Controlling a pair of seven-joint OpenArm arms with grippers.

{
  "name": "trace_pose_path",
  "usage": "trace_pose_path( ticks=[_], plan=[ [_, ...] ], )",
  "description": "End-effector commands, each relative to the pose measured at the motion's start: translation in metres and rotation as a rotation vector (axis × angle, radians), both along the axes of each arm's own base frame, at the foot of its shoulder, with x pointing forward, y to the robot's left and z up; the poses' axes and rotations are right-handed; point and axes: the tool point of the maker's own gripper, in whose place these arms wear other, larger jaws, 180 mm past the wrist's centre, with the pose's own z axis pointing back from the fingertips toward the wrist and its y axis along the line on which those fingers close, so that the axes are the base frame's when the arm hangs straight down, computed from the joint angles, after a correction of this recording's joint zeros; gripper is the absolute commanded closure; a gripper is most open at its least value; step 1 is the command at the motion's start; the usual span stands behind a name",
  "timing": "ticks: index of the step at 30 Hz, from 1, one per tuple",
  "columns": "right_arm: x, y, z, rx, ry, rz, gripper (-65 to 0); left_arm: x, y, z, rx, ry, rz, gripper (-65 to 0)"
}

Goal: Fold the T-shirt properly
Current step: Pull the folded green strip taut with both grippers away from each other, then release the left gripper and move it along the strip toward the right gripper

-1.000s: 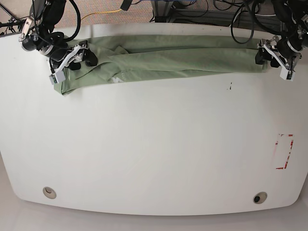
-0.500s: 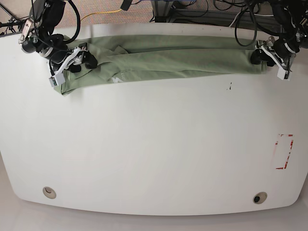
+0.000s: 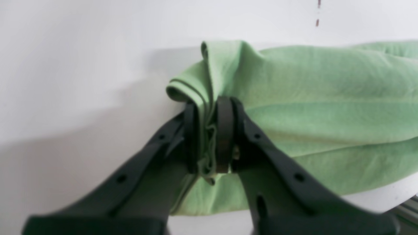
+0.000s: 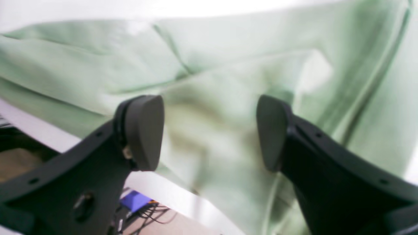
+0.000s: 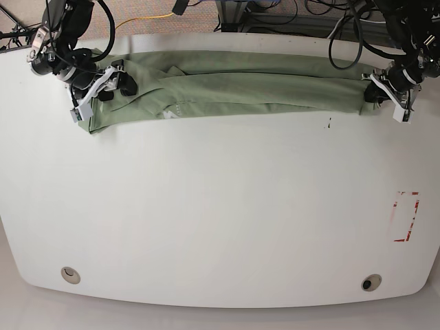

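A sage-green T-shirt [image 5: 234,86] is lying folded into a long, narrow band along the far edge of a white table [image 5: 220,206], reaching nearly from one side to the other. At the band's end on the base view's right, the left gripper [image 3: 209,137] is pinching a bunched edge of the cloth tightly between its two dark pads [image 3: 224,130] (the wrist camera is showing hemmed layers squeezed in the narrow gap). At the opposite end, the right gripper [image 4: 209,130] is hovering over the shirt with its fingers spread wide, gripping nothing; whether the tips are touching the fabric cannot be told from the blurred close-up. A small dark mark [image 5: 329,124] is showing on the table just in front of the shirt, and a red-outlined rectangle [image 5: 405,216] is sitting near the table's right edge.
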Motion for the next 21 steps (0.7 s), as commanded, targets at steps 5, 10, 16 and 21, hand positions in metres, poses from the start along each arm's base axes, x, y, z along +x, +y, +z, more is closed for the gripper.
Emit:
trace_pose_path(
  ticks=[5, 10, 16, 21],
  plan=[
    [0.006, -0.006, 0.007, -0.022, -0.030, -0.003, -42.2, -0.022, 0.028, -0.005, 0.074, 0.092, 0.052, -2.1],
    [0.003, -0.011, -0.010, -0.022, 0.021, -0.021, -42.2, -0.014, 0.034, 0.006, 0.104, 0.066, 0.043, -2.1],
    [0.006, -0.006, -0.007, 0.018, 0.001, -0.023, -42.2, 0.011, 0.032, 0.052, 0.213, -0.061, -0.016, -2.1],
    [0.010, -0.002, 0.000, 0.062, -0.029, -0.020, -42.2, 0.015, 0.022, 0.076, 0.280, -0.080, -0.051, -2.1]
  ],
)
